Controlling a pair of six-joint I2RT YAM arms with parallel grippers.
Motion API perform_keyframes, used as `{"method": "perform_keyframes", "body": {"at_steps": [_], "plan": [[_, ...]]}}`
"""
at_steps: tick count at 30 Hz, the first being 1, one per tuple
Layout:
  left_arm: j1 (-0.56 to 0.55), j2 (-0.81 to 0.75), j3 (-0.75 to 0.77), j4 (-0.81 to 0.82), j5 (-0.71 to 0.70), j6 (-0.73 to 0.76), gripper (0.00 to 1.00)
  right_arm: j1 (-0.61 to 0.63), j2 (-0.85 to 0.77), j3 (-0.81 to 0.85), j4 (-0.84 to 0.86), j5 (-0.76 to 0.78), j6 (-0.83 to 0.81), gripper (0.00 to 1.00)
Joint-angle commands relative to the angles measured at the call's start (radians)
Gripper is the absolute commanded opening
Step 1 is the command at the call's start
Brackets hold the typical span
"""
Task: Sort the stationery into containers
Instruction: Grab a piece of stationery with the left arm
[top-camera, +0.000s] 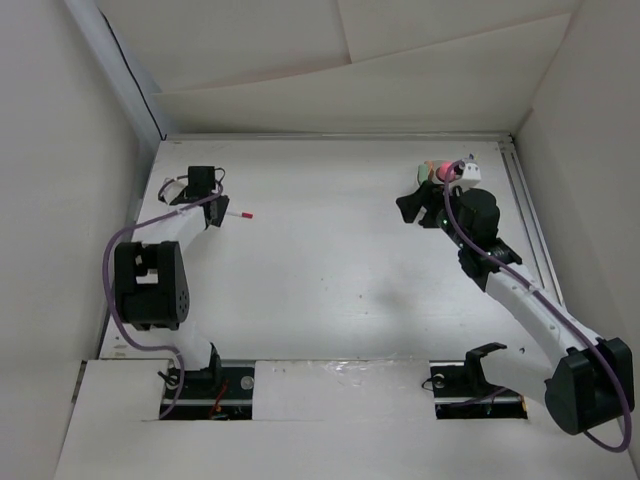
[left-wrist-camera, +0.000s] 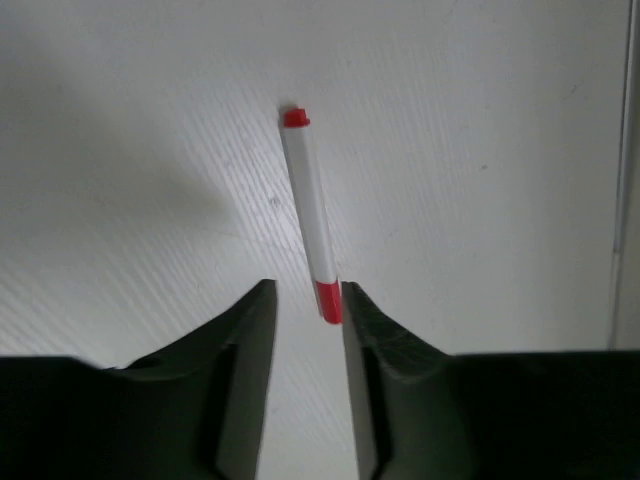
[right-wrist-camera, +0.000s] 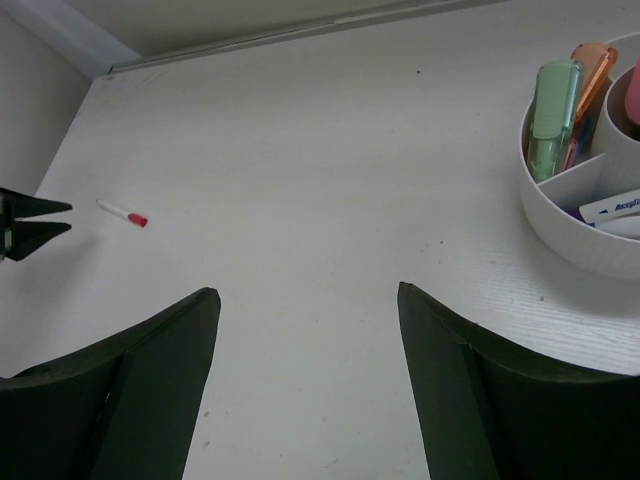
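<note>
A thin white pen with red ends (left-wrist-camera: 308, 200) lies flat on the table at the far left (top-camera: 238, 213). My left gripper (left-wrist-camera: 308, 290) is low over its near end. The jaws stand a little apart, and the red end lies on the table below them, not clamped. The round white divided container (right-wrist-camera: 575, 225) stands at the far right (top-camera: 462, 170). It holds a green marker (right-wrist-camera: 553, 115), an orange one (right-wrist-camera: 590, 70) and a pink item (right-wrist-camera: 634, 95). My right gripper (right-wrist-camera: 308, 290) is open and empty beside the cup (top-camera: 408, 195).
White walls close the table on the left, back and right. A metal rail (top-camera: 525, 215) runs along the right edge. A white item with blue print (right-wrist-camera: 612, 207) lies in a front compartment of the cup.
</note>
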Motion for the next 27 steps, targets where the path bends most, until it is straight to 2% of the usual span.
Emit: {"method": "perform_keyframes", "body": {"at_steps": [1, 2, 5, 13, 27], "plan": [[0.016, 0.092, 0.129, -0.067, 0.031, -0.003, 0.28, 0.007, 0.002, 0.048, 0.028, -0.015, -0.015, 0.78], [0.016, 0.135, 0.16, -0.085, 0.014, -0.003, 0.36, 0.007, 0.002, 0.057, 0.028, -0.015, -0.024, 0.78], [0.025, 0.187, 0.25, -0.139, -0.027, 0.008, 0.42, 0.016, 0.011, 0.057, 0.028, -0.027, -0.024, 0.78], [0.076, 0.298, 0.375, -0.253, -0.081, 0.028, 0.42, 0.026, 0.022, 0.066, 0.028, -0.036, -0.024, 0.79], [0.085, 0.376, 0.375, -0.26, -0.07, 0.037, 0.39, 0.026, 0.031, 0.075, 0.019, -0.046, -0.024, 0.79]]}}
